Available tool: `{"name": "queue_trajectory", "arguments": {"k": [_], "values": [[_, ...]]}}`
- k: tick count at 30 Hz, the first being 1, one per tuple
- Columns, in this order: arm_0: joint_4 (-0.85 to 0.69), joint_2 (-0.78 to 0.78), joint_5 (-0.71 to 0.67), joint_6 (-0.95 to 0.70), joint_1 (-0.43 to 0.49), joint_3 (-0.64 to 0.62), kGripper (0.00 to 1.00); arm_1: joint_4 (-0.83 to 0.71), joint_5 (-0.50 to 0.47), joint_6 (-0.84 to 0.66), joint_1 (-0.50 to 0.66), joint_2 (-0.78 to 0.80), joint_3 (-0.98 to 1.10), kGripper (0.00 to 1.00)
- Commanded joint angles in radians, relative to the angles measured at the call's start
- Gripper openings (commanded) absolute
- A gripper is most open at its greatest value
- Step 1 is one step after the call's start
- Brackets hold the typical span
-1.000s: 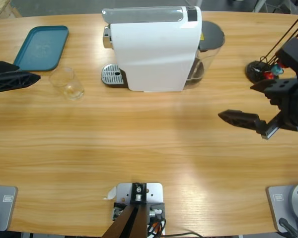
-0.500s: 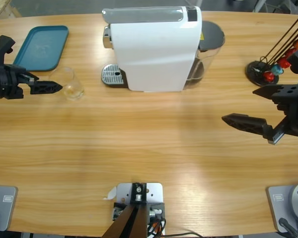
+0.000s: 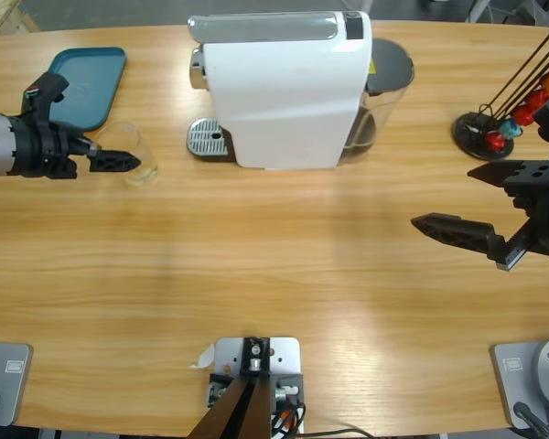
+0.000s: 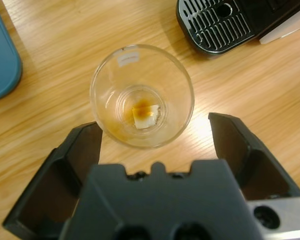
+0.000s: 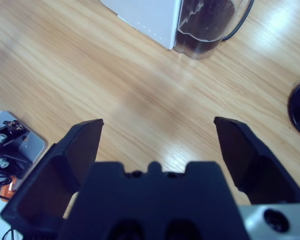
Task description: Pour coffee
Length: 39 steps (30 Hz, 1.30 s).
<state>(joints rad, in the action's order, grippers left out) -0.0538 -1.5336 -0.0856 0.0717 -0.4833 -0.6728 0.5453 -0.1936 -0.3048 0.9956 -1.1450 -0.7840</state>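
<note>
A small clear glass (image 4: 141, 95) stands on the table left of the coffee machine's drip tray (image 4: 217, 22). A white lump with a brown stain lies at its bottom. My left gripper (image 4: 154, 125) is open, one jaw on each side of the near part of the glass. In the high view the left gripper (image 3: 119, 158) reaches in from the left edge to the glass (image 3: 135, 151). My right gripper (image 3: 442, 195) hangs open over bare wood at the right, holding nothing. The right gripper (image 5: 157, 122) shows only table between its jaws.
The white coffee machine (image 3: 284, 91) stands at the back middle, with its dark water tank (image 3: 384, 82) behind it on the right. A teal tray (image 3: 78, 87) lies at the back left. A capsule stand (image 3: 503, 119) on a black base sits at the far right.
My left arm has come in rightward from the table's left edge until its jaws flank the glass. The right gripper has barely moved.
</note>
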Motion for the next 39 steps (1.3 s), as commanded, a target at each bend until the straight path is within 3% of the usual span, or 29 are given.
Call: {"name": "queue_trajectory", "arguments": {"k": [1, 6, 7, 10, 13, 14, 23, 24, 25, 26, 27, 28, 39], "values": [[0.039, -0.081, -0.002, 0.018, -0.009, 0.001, 0.948, -0.013, 0.018, -0.014, -0.014, 0.03, 0.032, 1.0], [0.053, -0.102, 0.009, 0.028, -0.009, 0.002, 0.948, -0.013, 0.022, -0.014, -0.014, 0.037, 0.034, 1.0], [0.054, -0.103, 0.009, 0.028, -0.009, 0.002, 0.895, -0.013, 0.023, -0.014, -0.014, 0.038, 0.034, 1.0], [0.058, -0.104, 0.009, 0.025, -0.009, 0.002, 0.493, -0.013, 0.023, -0.014, -0.014, 0.044, 0.037, 1.0], [0.063, -0.111, 0.009, 0.023, -0.009, 0.001, 0.165, -0.013, 0.024, -0.014, -0.014, 0.048, 0.038, 1.0], [0.064, -0.117, 0.009, 0.023, -0.009, 0.001, 0.101, -0.013, 0.025, -0.014, -0.014, 0.05, 0.039, 1.0], [0.069, -0.09, 0.01, 0.02, -0.015, 0.015, 0.099, -0.013, 0.029, -0.014, -0.014, 0.06, 0.042, 1.0], [0.069, -0.093, 0.007, 0.021, -0.015, 0.015, 0.104, -0.013, 0.029, -0.014, -0.014, 0.06, 0.042, 1.0], [0.069, -0.088, -0.007, 0.022, -0.016, 0.018, 0.264, -0.013, 0.029, -0.014, -0.014, 0.06, 0.043, 1.0], [0.069, -0.079, -0.026, 0.022, -0.021, 0.023, 0.64, -0.015, 0.029, -0.014, -0.014, 0.06, 0.043, 1.0], [0.069, -0.065, -0.046, 0.02, -0.027, 0.029, 0.914, -0.017, 0.029, -0.014, -0.014, 0.06, 0.045, 1.0], [0.069, -0.049, -0.056, 0.019, -0.029, 0.037, 0.985, -0.018, 0.029, -0.014, -0.014, 0.06, 0.045, 1.0], [0.076, 0.03, -0.044, 0.001, -0.031, 0.064, 0.996, -0.022, 0.046, -0.013, -0.014, 0.057, 0.047, 1.0]]}}
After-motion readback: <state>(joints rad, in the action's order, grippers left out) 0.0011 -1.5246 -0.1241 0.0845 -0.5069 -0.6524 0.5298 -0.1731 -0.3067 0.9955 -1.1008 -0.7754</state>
